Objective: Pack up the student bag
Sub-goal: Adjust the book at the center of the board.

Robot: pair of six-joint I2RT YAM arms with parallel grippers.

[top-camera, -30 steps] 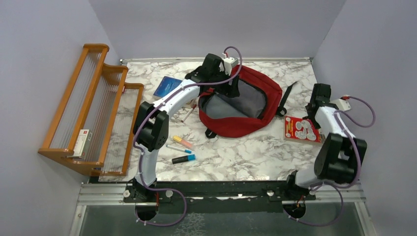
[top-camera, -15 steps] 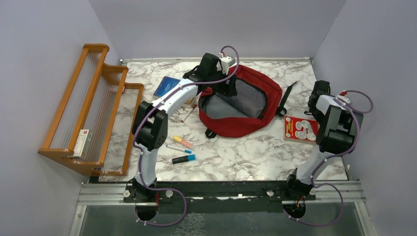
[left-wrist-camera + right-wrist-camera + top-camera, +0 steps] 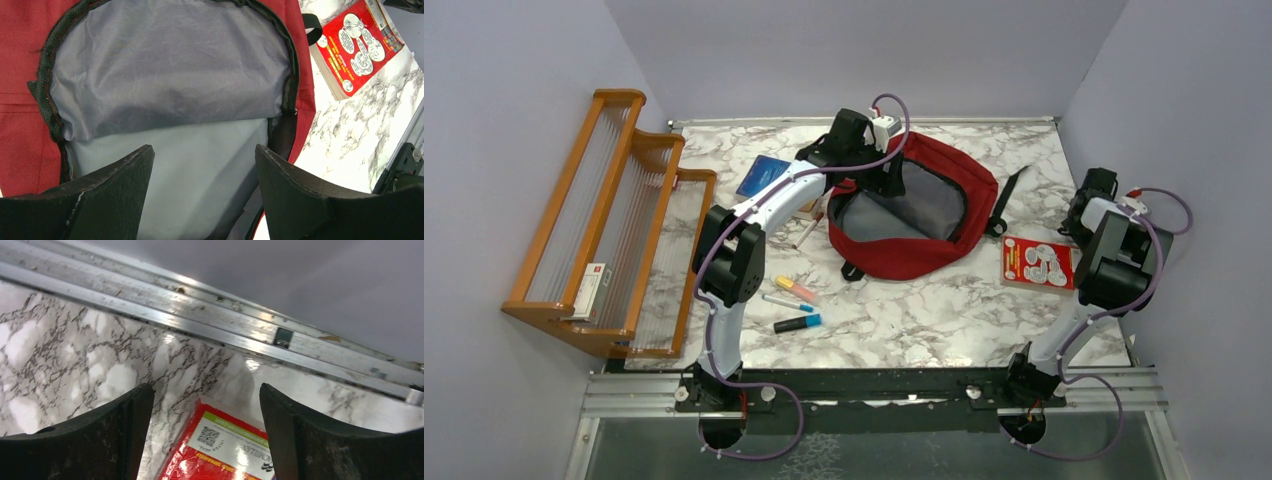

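The student bag (image 3: 944, 175) is a red backpack lying open in the middle of the table, its grey lining showing. My left gripper (image 3: 886, 182) hangs over the bag's left rim. In the left wrist view it (image 3: 205, 165) is open and empty above the grey lining, with the red fabric (image 3: 20, 125) at the side. My right gripper (image 3: 1081, 218) is at the far right, over the far corner of a red book (image 3: 1036, 262). In the right wrist view it (image 3: 205, 410) is open and empty, with the book's corner (image 3: 225, 450) between its fingers but below them.
A wooden rack (image 3: 614, 220) stands at the left with a small box (image 3: 594, 290) on it. Markers (image 3: 796, 290) (image 3: 797, 323) and a pen (image 3: 786, 302) lie left of the bag, a blue notebook (image 3: 764, 175) behind them. A black strap (image 3: 1012, 192) trails right of the bag. A metal rail (image 3: 200, 320) edges the table.
My right arm has lowered its gripper and shifted it slightly to the right, toward the book's far corner. The left arm has barely moved.
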